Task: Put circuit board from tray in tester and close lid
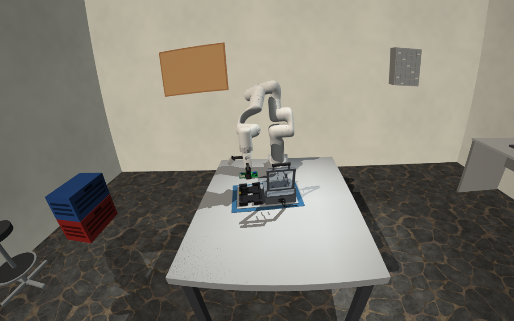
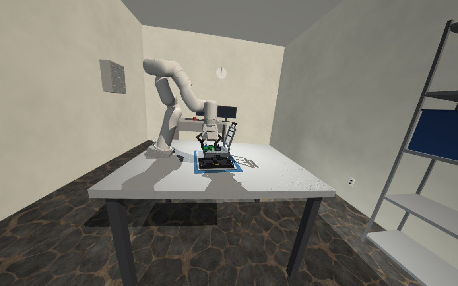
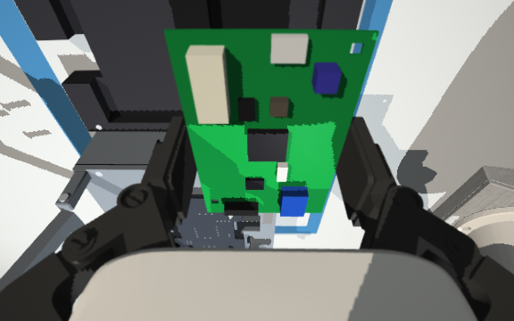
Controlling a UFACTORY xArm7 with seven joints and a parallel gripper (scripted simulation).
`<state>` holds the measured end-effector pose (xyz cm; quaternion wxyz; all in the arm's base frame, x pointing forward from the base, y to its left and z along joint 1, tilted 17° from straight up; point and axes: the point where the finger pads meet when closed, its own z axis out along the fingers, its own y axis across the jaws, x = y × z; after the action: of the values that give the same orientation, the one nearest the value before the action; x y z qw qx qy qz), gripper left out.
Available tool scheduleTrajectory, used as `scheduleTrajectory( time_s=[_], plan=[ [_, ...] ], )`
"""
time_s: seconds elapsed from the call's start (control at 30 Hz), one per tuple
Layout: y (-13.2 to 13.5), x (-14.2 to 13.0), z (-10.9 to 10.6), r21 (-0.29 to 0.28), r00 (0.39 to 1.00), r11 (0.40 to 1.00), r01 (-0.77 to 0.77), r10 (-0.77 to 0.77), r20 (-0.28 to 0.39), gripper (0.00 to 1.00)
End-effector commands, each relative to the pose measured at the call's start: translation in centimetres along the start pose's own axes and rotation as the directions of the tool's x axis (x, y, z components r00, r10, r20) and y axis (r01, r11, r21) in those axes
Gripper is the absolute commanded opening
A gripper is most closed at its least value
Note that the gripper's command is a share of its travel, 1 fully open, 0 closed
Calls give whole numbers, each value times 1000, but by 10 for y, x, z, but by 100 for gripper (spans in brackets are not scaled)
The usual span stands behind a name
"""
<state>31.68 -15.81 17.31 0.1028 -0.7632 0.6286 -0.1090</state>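
Over dark, cobble-patterned floor (image 1: 143, 239) (image 2: 205, 256), on smooth grey-white table (image 1: 291, 247) (image 2: 280, 174) (image 3: 422, 40). By slim black gripper (image 1: 248, 175) (image 2: 210, 146) (image 3: 267, 138), clamped at both long edges: flat green circuit board (image 1: 254, 174) (image 2: 208, 148) (image 3: 310, 138), raised clear of blocky black tray (image 1: 250, 198) (image 2: 216, 166) (image 3: 136, 76). On boxy grey tester (image 1: 280, 198) (image 2: 216, 155) (image 3: 110, 149), framed lid (image 1: 268, 183) (image 2: 228, 140) (image 3: 29, 256) tilted open.

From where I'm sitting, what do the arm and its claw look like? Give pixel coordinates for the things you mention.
The arm (image 1: 255, 97) (image 2: 184, 83) is off-white, with smooth rounded tubular links and no loose cable in sight. The claw (image 1: 248, 175) (image 2: 210, 146) (image 3: 267, 138) has a pale, rounded body; its two fingers are black linkages with round pivots and flat pads. I can't read any markings.
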Motion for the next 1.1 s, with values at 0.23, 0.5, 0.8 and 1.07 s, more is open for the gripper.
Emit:
scheduleTrajectory(
  time_s=[0.23, 0.5, 0.8, 1.07],
  plan=[
    [-1, 1, -1, 3, 1000, 1000, 1, -1, -2, 79],
    [-1, 1, -1, 3, 1000, 1000, 7, -7, -2, 79],
    [-1, 1, -1, 3, 1000, 1000, 30, -30, -2, 79],
    [-1, 1, -1, 3, 998, 998, 58, -58, -2, 79]
  ],
)
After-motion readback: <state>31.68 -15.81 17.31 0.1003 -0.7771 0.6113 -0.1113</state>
